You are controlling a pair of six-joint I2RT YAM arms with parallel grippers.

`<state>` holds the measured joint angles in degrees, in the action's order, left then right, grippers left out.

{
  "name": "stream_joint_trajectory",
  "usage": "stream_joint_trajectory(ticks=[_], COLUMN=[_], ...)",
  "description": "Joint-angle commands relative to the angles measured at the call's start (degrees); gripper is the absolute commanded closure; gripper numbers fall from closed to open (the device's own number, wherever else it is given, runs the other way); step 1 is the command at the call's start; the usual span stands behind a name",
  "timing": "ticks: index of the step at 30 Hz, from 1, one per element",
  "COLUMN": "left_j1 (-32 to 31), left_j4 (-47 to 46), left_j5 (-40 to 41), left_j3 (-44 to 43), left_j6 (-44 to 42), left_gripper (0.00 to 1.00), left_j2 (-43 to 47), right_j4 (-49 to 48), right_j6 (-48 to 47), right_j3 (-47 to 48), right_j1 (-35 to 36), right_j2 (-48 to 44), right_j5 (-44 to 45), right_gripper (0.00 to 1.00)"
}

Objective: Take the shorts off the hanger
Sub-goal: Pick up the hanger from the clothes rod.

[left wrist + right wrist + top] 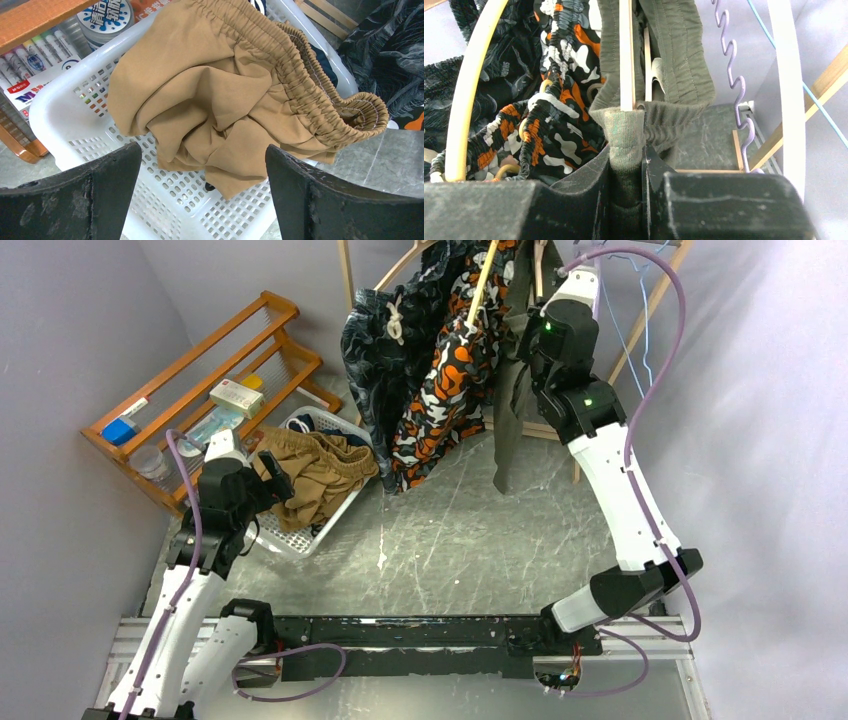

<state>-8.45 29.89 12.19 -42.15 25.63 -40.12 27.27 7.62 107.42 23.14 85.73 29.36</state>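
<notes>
My right gripper (528, 340) is raised at the rack and shut on the waistband of the olive-grey shorts (512, 410), which hang over a thin wooden hanger bar (626, 55). The fold of waistband (626, 135) is pinched between its fingers (589, 185). The orange-black-white camouflage shorts (450, 390) and the dark leaf-print shorts (385, 350) with white drawstring hang to its left. My left gripper (272, 478) is open and empty just above the tan shorts (220, 95), which lie crumpled in the white basket (165, 200). A bit of navy fabric (325, 62) shows under them.
An orange wooden shelf (190, 370) with boxes, markers and a cup stands at the far left beside the basket (300, 538). The wooden rack frame (650, 315) and a coiled purple cable (734, 85) are close to my right wrist. Grey walls close both sides.
</notes>
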Motion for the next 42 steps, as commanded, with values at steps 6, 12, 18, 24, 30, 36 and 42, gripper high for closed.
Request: stream_joint_trajectory(ticks=[6,12,18,24,30,36,42], left_j1=[0.2,0.2,0.2,0.2,0.1,0.1,0.2], left_j4=[-0.5,-0.4,-0.3,-0.4,-0.5,-0.3,-0.5], left_j5=[-1.6,-1.6,-1.1,-1.2,-1.0,-1.0,-1.2], left_j3=[0.1,0.0,0.0,-0.2,0.0,-0.2,-0.1], left_j6=[-0.9,-0.9,-0.8,-1.0,-0.9,-0.9,-1.0], left_gripper=[0.03,0.03,0.03,0.03,0.03,0.03,0.03], left_j2=[0.6,0.4,0.8,0.0,0.5,-0.2,-0.2], right_j4=[-10.6,-8.7,-3.7,1.9,3.6,6.8,10.3], right_j6=[-1.9,-0.3,0.3,0.6,2.0,3.0,3.9], right_j3=[-0.7,1.0,1.8,3.3,-1.7,-5.4,-11.5], right_j1=[-0.1,0.0,-0.2,-0.3,-0.2,-0.3,-0.2], right_j2=[-5.0,-4.7,-7.4,-8.4,-11.1,-13.9,-19.2], right_j5=[1.5,0.9,0.3,-2.7,-2.3,-5.8,-8.4], right_gripper=[1.0,1.0,1.0,1.0,1.0,1.0,1.0])
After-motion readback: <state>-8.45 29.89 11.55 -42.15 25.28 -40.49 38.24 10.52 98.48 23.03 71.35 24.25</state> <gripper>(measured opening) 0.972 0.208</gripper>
